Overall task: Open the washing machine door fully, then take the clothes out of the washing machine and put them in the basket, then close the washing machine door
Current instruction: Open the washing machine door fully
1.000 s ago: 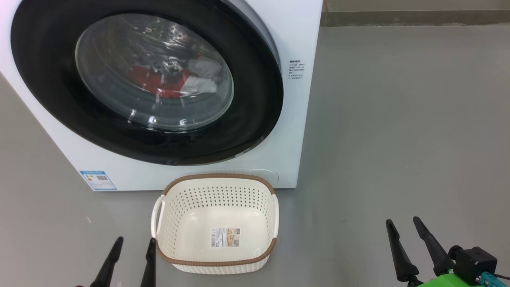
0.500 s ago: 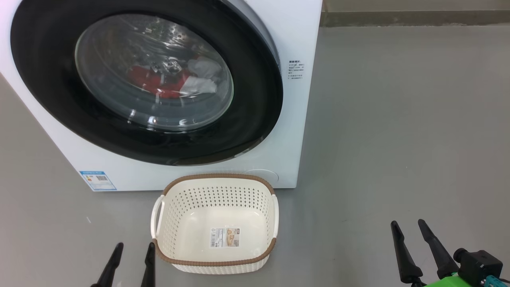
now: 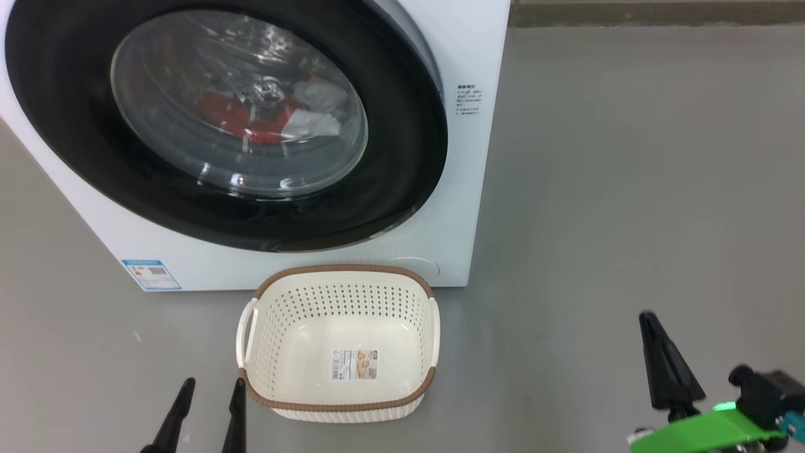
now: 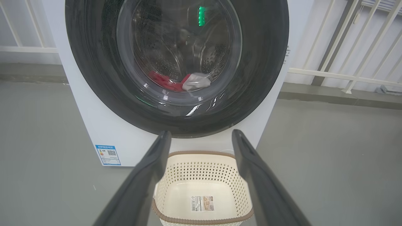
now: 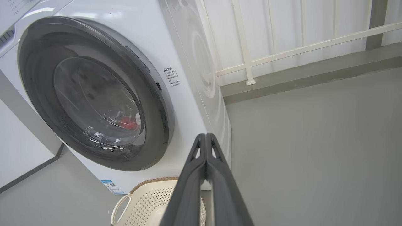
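Clothes are seen behind the shut door, well apart from both hands. The left hand is held open, empty, beside the basket; the right hand is closed, empty.

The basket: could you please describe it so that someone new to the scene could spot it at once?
Find the big white washing machine standing on the grey floor. On the floor just before its closed round door sits the basket. It is cream-white, perforated, brown-rimmed, empty but for a paper label.
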You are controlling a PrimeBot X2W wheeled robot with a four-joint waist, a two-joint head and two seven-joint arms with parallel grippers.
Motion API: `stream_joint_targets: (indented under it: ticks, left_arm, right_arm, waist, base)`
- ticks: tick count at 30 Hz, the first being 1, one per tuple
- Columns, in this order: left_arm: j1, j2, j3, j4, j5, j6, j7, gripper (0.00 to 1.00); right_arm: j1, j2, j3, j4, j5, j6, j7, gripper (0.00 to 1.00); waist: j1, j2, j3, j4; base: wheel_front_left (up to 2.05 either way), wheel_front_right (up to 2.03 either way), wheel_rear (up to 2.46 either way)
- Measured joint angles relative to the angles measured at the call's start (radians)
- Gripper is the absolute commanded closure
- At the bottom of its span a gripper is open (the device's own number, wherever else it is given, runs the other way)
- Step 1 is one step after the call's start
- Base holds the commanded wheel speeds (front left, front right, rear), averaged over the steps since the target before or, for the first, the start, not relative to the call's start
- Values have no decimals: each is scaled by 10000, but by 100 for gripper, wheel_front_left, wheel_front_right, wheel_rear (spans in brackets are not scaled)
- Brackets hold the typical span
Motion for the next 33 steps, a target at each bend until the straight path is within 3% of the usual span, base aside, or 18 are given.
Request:
stream_joint_targets:
  ticks: [16, 26, 27, 33]
  left_arm:
    - [-1015, -12, -617, -42, -192, 0, 0, 0]
    - [-1821, -27, -1035, 127, -466, 0, 0, 0]
    - [-1971, -25, -1126, 150, -535, 0, 0, 0]
    - [-2262, -10, -1392, 259, -617, 0, 0, 0]
  right_arm:
    - [-4543, -75, 447, 715, 1894, 0, -75, 100]
    - [-7294, -872, 1239, 2224, 3521, 0, -77, 100]
    - [-7777, -1032, 1480, 2489, 4126, 0, 44, 100]
    - [-8933, -1555, 2178, 3262, 5311, 0, 986, 100]
  waist:
    - [0, 0, 950, 483]
    - [0, 0, 1778, 1123]
    - [1, 0, 1932, 1244]
    - [1, 0, 2331, 1552]
  base:
    - [0, 0, 0]
    - [0, 0, 0]
    - [0, 0, 0]
    - [0, 0, 0]
